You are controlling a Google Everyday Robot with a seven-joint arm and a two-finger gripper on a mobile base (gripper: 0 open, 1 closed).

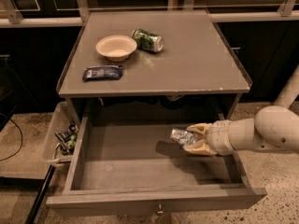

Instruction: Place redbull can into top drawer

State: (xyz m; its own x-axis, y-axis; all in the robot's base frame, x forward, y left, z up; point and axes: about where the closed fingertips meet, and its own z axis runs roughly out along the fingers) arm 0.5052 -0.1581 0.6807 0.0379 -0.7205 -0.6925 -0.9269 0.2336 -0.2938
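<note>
The redbull can, slim and shiny silver, lies sideways in my gripper, which is shut on it. The gripper reaches in from the right and holds the can above the grey bottom of the open top drawer, right of its middle. The can's shadow falls on the drawer floor just below it. The drawer is pulled out wide, with a small knob at front centre.
On the grey tabletop stand a cream bowl, a green can on its side and a flat dark blue snack packet. A clear plastic bin with wrappers sits left of the drawer.
</note>
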